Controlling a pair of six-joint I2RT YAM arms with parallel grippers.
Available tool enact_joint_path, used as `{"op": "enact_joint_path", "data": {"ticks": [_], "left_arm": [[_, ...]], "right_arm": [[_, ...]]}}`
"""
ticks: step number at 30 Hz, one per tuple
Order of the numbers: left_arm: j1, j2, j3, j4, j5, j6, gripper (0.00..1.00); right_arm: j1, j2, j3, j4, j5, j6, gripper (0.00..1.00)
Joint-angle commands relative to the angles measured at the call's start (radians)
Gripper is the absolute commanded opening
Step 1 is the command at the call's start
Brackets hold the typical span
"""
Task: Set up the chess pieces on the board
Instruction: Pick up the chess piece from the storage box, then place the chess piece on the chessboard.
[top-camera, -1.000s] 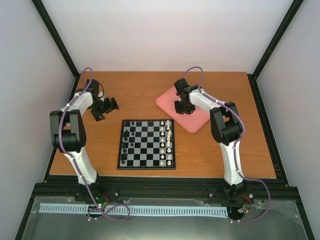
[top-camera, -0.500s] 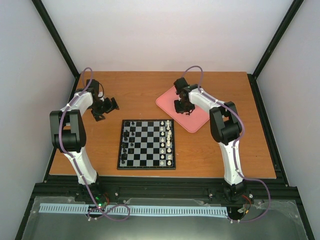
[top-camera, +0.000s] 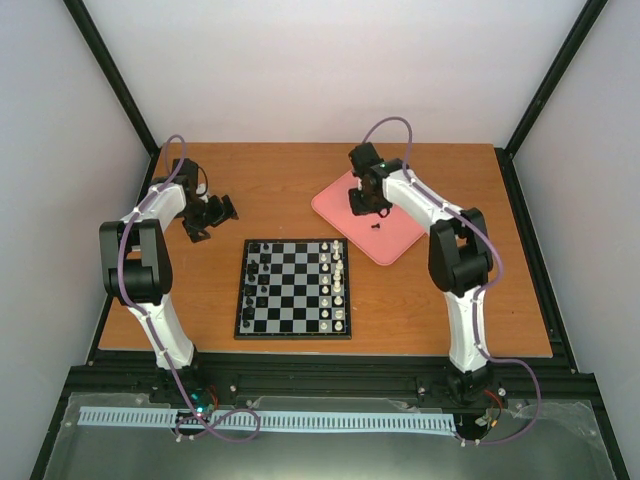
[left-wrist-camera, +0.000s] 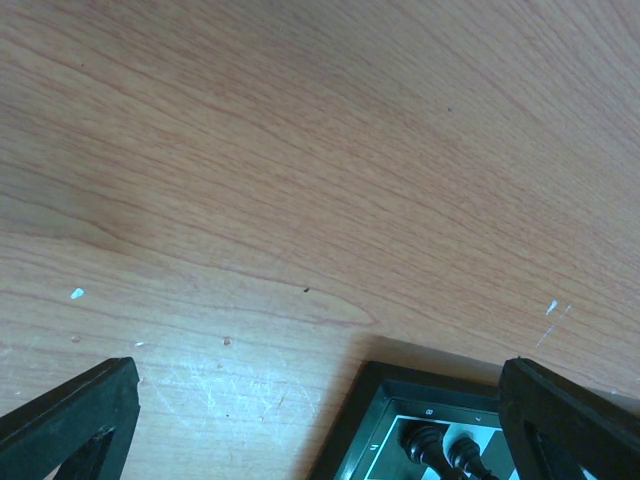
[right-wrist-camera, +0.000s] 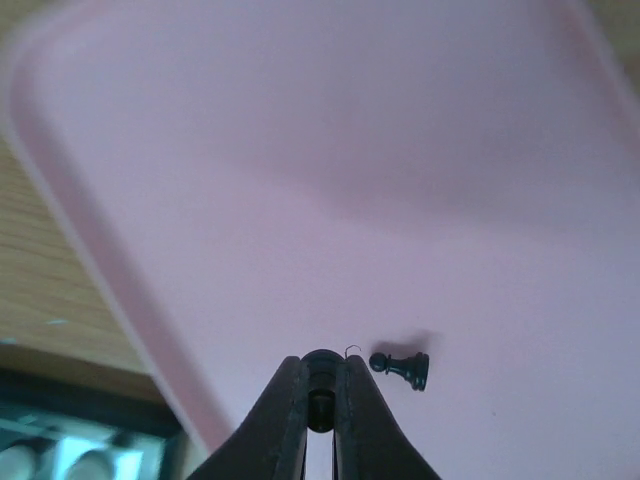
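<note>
Now your right gripper (right-wrist-camera: 320, 368) pinches a black piece (right-wrist-camera: 320, 376) over the tray (top-camera: 398, 243), its jaws pressed tight on it. A pawn (right-wrist-camera: 401, 368) lies on its side on the tray, just beside. Your left gripper (top-camera: 214, 222) hangs spread wide near the board (top-camera: 293, 290), where more black pieces (top-camera: 254, 285) line the left columns.

No text or number can be read. The border of the board (left-wrist-camera: 350, 435) carries small marks, too blurred to read.

Wooden table (top-camera: 290, 185), plain white walls (top-camera: 330, 70), black frame posts (top-camera: 108, 72)
</note>
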Motion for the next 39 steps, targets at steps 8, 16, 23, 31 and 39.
{"op": "enact_joint_path", "data": {"ticks": [8,16,23,31,39], "left_arm": [[0.001,-0.051,0.003,0.001,-0.021,0.021,1.00],[0.001,-0.049,0.017,-0.001,-0.031,0.022,1.00],[0.001,-0.047,0.036,-0.007,-0.039,0.027,1.00],[0.001,-0.067,0.013,0.004,-0.042,0.027,1.00],[0.001,-0.067,0.008,0.010,-0.045,0.025,1.00]], "right_arm": [[0.246,-0.195,0.124,-0.142,-0.043,0.012,0.03],[0.548,-0.199,0.070,-0.132,-0.104,0.118,0.03],[0.667,-0.204,0.028,-0.128,-0.100,0.108,0.03],[0.724,-0.215,-0.083,-0.055,-0.150,0.099,0.03],[0.746,-0.164,-0.097,-0.008,-0.176,0.077,0.03]]}}
